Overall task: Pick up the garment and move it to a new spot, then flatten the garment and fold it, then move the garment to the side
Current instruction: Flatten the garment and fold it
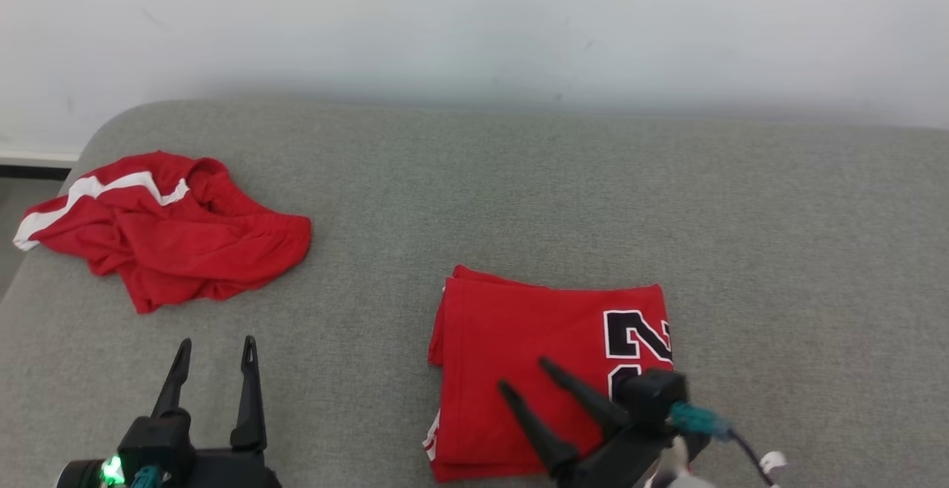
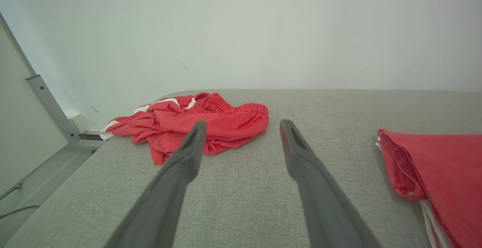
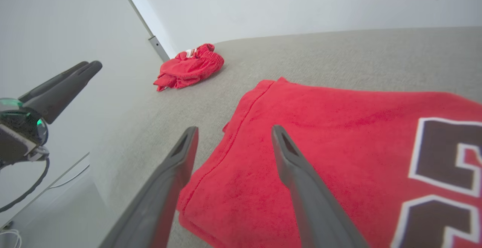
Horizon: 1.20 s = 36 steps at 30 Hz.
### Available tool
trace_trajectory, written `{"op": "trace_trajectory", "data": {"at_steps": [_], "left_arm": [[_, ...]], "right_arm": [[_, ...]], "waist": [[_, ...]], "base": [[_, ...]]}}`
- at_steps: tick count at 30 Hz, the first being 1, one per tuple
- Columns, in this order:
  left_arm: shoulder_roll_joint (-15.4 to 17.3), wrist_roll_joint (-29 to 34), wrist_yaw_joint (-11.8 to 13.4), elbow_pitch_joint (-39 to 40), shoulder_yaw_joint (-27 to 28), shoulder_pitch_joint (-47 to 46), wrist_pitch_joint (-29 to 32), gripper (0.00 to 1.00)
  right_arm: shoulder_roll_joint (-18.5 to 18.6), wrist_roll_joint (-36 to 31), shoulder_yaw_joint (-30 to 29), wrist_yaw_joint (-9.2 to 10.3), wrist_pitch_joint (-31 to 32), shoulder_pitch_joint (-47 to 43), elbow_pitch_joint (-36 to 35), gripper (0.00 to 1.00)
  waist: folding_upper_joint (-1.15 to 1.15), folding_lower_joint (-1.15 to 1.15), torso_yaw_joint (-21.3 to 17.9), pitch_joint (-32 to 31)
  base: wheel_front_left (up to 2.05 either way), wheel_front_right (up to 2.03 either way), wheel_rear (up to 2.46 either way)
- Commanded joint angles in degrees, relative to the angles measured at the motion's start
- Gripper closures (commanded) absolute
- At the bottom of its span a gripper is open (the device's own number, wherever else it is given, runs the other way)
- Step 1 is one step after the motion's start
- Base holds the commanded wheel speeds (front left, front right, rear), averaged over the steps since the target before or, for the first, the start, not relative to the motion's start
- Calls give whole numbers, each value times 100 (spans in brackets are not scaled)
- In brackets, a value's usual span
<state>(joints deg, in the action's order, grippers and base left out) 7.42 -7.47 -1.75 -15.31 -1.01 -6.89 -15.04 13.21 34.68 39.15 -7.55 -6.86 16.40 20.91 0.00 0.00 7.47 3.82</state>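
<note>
One folded red garment (image 1: 534,354) lies at the near middle-right of the grey padded surface (image 1: 519,191), partly beneath the right claw (image 1: 525,374), which is spread and grasping nothing. The left claw (image 1: 217,342), likewise spread, is held well apart leftward, so the right arm is judged nearer.

The right gripper (image 1: 525,372) hides part of the number (image 1: 617,338) on the jersey (image 1: 511,325), so it cannot be read. In left wrist view the edge cuts the jersey.

Jersey (image 1: 534,340) right, shorts (image 1: 163,228) left — both on couch (image 1: 519,191)
</note>
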Motion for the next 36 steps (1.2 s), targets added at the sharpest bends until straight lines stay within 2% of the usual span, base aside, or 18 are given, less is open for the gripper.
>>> {"op": "trace_trajectory", "data": {"at_steps": [1,6,11,17,24,31,36], "left_arm": [[21,5,22,4,20,110,-18,0],[77,24,70,57,71,257,-18,0],[98,19,126,75,64,375,-10,0],[137,-32,220,145,98,468,40,0],[198,-76,264,293,118,633,69,0],[417,-135,-54,680,-6,888,261,0],[536,-288,-130,898,88,1030,274,0]], "right_arm": [[15,-50,-48,11,-58,20,-24,0],[94,-541,-1050,11,-434,-29,-75,0],[2,-966,-2127,11,-569,-274,-256,0],[-156,-1413,-2997,11,-567,-704,-603,0],[-369,-1686,-3435,11,-569,-1130,-846,0],[-605,-1859,-3699,11,-502,-1411,-955,0],[-716,-1930,-3810,11,-477,-1505,-976,0]], "waist": [[0,0,-94,-68],[0,0,-377,-202],[0,0,-651,-318],[0,0,-942,-406],[0,0,-1044,-502],[0,0,-933,-630],[0,0,-807,-709]], "base": [[0,0,0],[0,0,0],[0,0,0],[0,0,0],[0,0,0],[0,0,0],[0,0,0]]}}
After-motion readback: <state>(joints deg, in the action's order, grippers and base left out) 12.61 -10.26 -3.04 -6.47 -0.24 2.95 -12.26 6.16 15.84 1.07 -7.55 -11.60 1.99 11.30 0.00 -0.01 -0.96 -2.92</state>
